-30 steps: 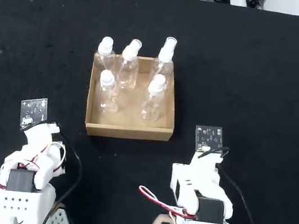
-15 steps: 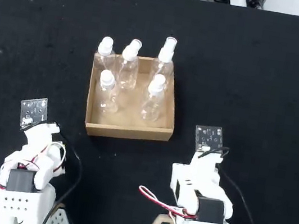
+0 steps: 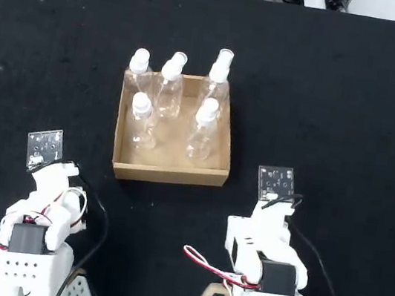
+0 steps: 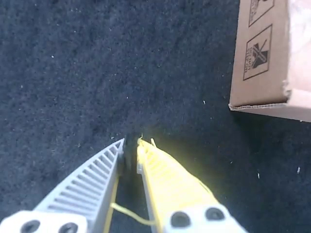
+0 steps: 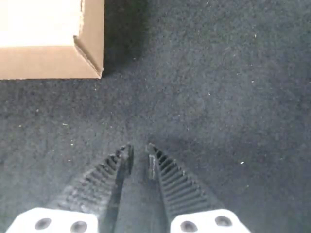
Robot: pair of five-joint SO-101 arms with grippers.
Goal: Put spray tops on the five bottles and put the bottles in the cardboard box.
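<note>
A cardboard box (image 3: 170,171) sits mid-table and holds several clear bottles, each upright with a white spray top, such as the bottles at the back left (image 3: 139,73) and front right (image 3: 203,128). Both arms are folded back at the table's near edge, apart from the box. The left gripper (image 4: 131,143) is shut and empty over bare black cloth, with a corner of the box (image 4: 260,58) beyond it. The right gripper (image 5: 139,149) is also empty, its jaws almost touching, and another box corner (image 5: 53,58) lies ahead of it.
The black cloth table (image 3: 340,103) spreads wide on all sides of the box. The left arm's base (image 3: 32,242) and the right arm's base (image 3: 267,279) stand at the near edge, with loose cables between them.
</note>
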